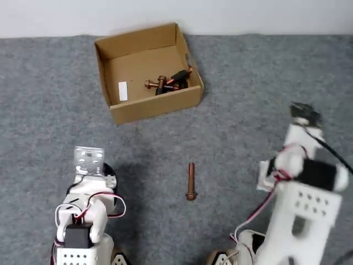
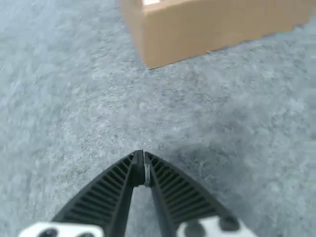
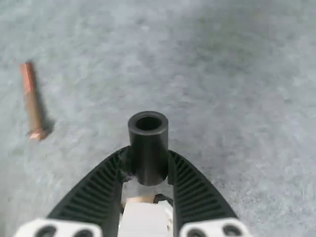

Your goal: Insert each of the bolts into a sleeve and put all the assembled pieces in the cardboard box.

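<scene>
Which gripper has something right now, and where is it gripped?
Right gripper clamps the black sleeve by its sides, near its rear end. Left gripper is shut, empty.

Grey carpet [image 1: 248, 72] under bolt [image 1: 191, 180], cardboard box [image 1: 157, 108]

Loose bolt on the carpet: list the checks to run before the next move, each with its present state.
1. Sleeve gripped: ok. The right gripper clamps the black sleeve from both sides.
2. Sleeve opening free: ok. No bolt sits in its open end.
3. Bolt free to grasp: ok. It lies alone on the grey carpet between the arms, touching nothing.
4. Left gripper ready to pick: not ok. It is shut and empty over the carpet, so it likely has to open first.
5. Room in the cardboard box: ok. The assembled pieces lie to one side.
</scene>
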You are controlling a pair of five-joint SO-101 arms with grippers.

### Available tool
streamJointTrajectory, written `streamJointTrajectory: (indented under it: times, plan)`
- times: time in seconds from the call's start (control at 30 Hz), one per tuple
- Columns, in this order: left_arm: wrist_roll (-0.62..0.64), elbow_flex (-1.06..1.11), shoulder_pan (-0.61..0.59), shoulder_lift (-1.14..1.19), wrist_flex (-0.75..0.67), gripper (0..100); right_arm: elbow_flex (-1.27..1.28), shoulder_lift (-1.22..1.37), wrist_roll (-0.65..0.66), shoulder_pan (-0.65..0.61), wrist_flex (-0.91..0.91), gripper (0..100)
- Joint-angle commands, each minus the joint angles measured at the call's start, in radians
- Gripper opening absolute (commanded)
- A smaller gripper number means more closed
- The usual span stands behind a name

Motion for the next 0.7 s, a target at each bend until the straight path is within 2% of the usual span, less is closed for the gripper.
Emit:
streamJointTrajectory:
  times: [0.0,0.2,0.37,0.5,0.67]
  plan:
    - [-0.034,-0.073,0.026,-0.003,-0.009,1,0.051,-0.166,-0.011,0.102,-0.074,0.8]
    - [-0.037,-0.311,0.035,0.100,0.170,1,0.232,-0.398,-0.052,0.116,-0.128,0.8]
    - [-0.040,-0.556,0.044,0.411,0.224,1,0.353,-0.513,-0.095,0.120,-0.133,0.8]
    - [-0.035,-0.727,0.107,0.661,0.249,1,0.353,-0.553,-0.100,0.117,-0.124,0.8]
    - [0.124,-0.908,0.222,0.939,0.305,1,0.354,-0.588,-0.103,0.120,-0.116,0.8]
